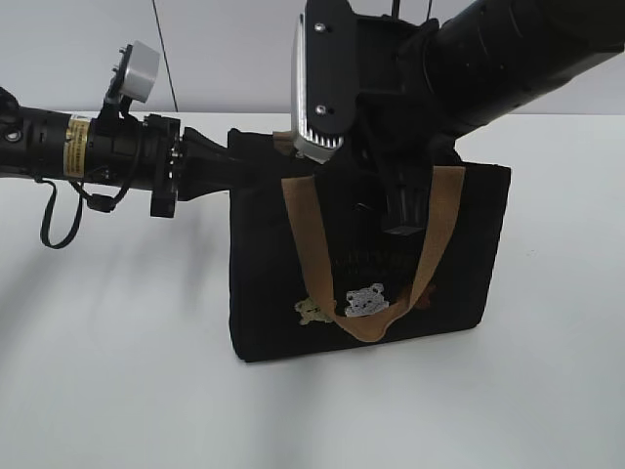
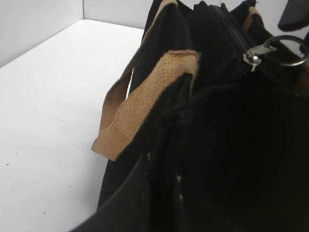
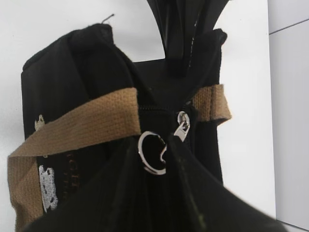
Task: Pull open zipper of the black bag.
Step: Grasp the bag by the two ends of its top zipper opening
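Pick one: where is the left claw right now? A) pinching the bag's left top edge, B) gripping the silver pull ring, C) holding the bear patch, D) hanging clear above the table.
A. In the exterior view the left claw ends at the upper left corner of the black bag, and its wrist view looks along that edge, with the pull ring further along, out of its reach.

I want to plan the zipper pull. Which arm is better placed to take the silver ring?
The right. Its fingers stand at both sides of the silver oval ring on top of the boxy black fabric bag. The left gripper is shut on the bag's left end, holding it.
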{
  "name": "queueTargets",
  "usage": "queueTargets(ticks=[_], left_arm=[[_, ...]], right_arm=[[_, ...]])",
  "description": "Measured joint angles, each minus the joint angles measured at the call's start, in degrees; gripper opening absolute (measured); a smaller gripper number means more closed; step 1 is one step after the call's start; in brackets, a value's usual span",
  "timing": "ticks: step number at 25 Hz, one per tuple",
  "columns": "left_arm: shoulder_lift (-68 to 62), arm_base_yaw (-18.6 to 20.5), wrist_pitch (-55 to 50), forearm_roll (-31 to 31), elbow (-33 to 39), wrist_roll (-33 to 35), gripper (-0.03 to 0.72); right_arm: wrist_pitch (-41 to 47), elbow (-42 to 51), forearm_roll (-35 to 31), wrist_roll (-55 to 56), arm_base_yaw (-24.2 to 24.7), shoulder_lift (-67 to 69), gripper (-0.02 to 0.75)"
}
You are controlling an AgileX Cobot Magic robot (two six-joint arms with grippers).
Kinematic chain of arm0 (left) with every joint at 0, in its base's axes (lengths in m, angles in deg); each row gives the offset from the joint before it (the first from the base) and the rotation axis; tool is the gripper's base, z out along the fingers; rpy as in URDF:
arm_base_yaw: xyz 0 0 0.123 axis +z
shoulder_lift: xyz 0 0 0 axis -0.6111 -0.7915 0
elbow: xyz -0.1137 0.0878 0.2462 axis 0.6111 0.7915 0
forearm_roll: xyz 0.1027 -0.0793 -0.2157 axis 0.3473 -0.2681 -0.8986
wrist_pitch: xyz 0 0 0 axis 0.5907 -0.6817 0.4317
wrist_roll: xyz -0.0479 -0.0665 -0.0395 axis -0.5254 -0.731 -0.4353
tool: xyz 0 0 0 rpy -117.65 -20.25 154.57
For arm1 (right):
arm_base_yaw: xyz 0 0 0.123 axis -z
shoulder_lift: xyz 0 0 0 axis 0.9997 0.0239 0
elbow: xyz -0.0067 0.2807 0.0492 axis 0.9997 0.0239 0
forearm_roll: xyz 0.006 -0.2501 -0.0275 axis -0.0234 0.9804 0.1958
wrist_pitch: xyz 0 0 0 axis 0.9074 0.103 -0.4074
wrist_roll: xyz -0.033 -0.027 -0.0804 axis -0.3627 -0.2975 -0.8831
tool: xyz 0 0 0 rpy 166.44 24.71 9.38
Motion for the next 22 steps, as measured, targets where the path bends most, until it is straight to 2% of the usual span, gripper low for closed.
queueTargets(ticks=[2,7,17,22], left_arm=[[0.0,0.0,0.0,0.0,0.0,0.0,0.027],[0.0,0.0,0.0,0.0,0.0,0.0,0.027],[0.0,0.0,0.0,0.0,0.0,0.0,0.027],[0.0,0.0,0.0,0.0,0.0,0.0,0.027]], right_arm=[[0.0,0.0,0.0,0.0,0.0,0.0,0.145],[0.0,0.0,0.0,0.04,0.0,0.0,-0.014],[-0.15,-0.07,0.08,4.86,0.0,-0.12,-0.015],[-0.7,-0.07,4.61,14.01,0.0,-0.79,-0.015]])
